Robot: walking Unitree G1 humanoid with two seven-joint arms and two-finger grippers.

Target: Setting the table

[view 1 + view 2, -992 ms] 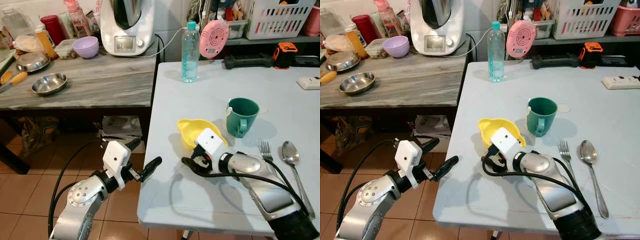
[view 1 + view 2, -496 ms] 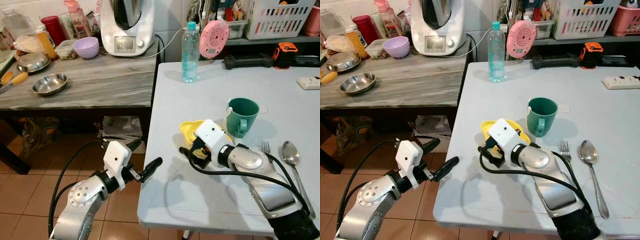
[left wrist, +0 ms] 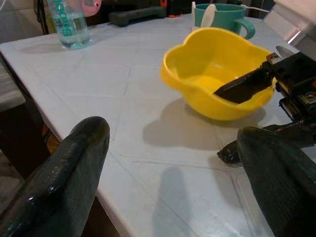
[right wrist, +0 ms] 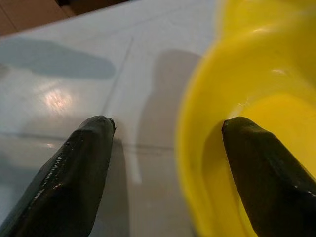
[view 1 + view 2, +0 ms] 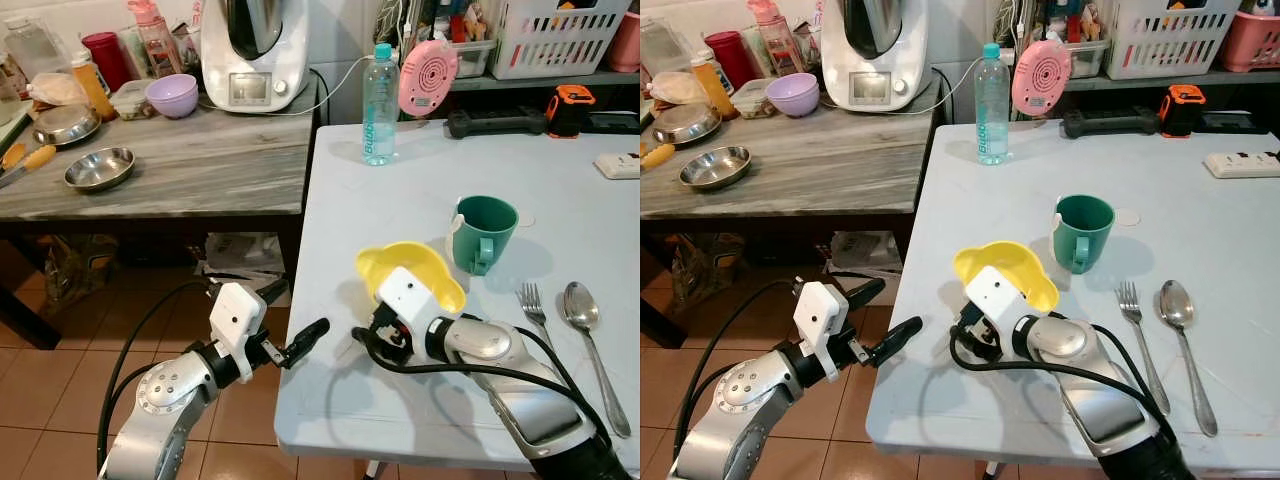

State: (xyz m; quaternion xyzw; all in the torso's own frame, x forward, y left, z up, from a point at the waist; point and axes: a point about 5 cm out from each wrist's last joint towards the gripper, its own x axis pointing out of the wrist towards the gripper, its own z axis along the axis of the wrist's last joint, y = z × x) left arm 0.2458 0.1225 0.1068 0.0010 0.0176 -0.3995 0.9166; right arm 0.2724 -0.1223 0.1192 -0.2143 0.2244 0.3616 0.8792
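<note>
1. The right claw (image 3: 247,106) straddles the rim of the yellow lobed plastic bowl (image 5: 412,268), one black finger inside the bowl and the other outside, under its wall; the fingers are spread and whether they pinch the rim cannot be told.
2. The bowl sits tilted near the front left part of the pale grey counter (image 5: 400,200), its near side raised off the surface with a shadow beneath it.
3. The left claw (image 5: 292,320) hovers over the counter's left edge, its two fingers parted and holding nothing.
4. A green ceramic mug (image 5: 482,232) stands upright just behind and to the right of the bowl, apart from it.
5. A metal fork (image 5: 531,303) and a metal spoon (image 5: 585,325) lie side by side near the counter's right edge, handles toward the front edge.
6. A clear plastic water bottle with a teal cap (image 5: 380,105) stands upright near the back left corner.
7. To the left stands a second, marble-topped counter (image 5: 200,170) with a steel bowl (image 5: 98,167), a lilac bowl (image 5: 171,94) and a white kitchen machine (image 5: 255,50).
</note>
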